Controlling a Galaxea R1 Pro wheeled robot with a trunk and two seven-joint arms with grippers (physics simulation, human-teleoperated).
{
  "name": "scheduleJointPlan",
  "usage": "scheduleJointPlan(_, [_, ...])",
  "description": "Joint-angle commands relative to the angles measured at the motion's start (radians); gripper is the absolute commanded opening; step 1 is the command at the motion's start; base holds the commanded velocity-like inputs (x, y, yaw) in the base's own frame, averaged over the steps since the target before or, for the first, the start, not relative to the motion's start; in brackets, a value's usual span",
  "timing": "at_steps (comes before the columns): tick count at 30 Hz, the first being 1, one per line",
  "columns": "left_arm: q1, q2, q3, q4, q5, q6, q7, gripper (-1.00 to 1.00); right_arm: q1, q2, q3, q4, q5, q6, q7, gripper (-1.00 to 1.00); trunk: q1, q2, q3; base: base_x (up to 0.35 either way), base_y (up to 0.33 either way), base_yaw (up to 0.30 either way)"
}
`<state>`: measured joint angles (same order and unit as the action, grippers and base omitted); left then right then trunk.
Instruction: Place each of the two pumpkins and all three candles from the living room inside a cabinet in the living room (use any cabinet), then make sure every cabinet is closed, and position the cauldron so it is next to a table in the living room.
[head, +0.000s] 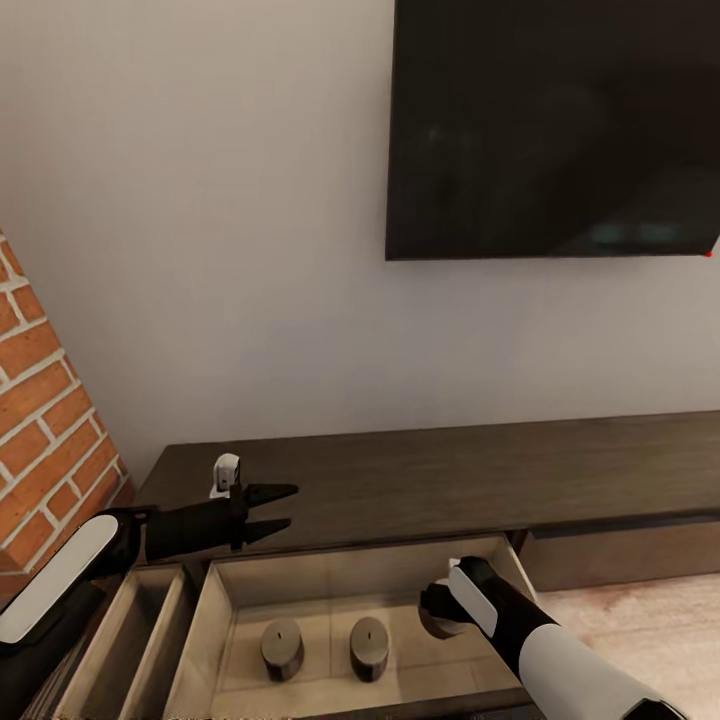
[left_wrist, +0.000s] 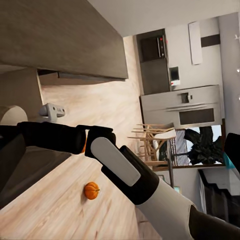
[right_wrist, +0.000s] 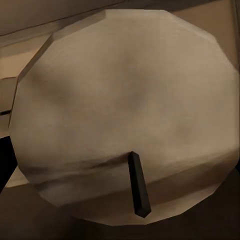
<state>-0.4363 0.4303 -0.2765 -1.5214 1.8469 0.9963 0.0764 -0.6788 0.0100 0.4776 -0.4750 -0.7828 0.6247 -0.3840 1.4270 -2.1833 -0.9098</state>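
The long dark-brown cabinet (head: 450, 480) stands against the wall with a pull-out drawer (head: 330, 568) open. Two grey candles (head: 282, 648) (head: 369, 647) stand upright inside it. My right gripper (head: 440, 612) reaches into the drawer's right end, shut on a third candle (right_wrist: 125, 105), whose pale top and dark wick sit close to the right wrist camera. My left gripper (head: 293, 506) hovers open over the cabinet top, holding nothing. One orange pumpkin (left_wrist: 91, 190) lies on the wooden floor beyond my right arm (left_wrist: 125, 170). The cauldron and the table are out of view.
A large black TV (head: 550, 130) hangs on the wall above the cabinet. A brick wall (head: 50, 430) stands at the left. A second open compartment (head: 140, 620) lies left of the drawer. Far off are a kitchen wall oven (left_wrist: 195, 107) and dining chairs (left_wrist: 150, 137).
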Motion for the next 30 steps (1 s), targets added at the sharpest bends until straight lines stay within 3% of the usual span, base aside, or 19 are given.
scheduleJointPlan(1, [-0.001, 0.001, -0.001, 0.0, 0.011, 0.001, 0.008, 1.0, -0.001, -0.001, 0.007, -0.002, -0.01, -0.001, -0.009, -1.0, 0.004, -0.008, -0.004, 0.0, 0.0, 0.0])
scheduleJointPlan(30, [-0.001, 0.001, -0.001, -0.002, 0.011, 0.001, 0.008, 1.0, -0.001, 0.0, 0.006, 0.008, -0.012, -0.021, -0.016, -1.0, 0.115, -0.211, -0.095, 0.0, 0.0, 0.0])
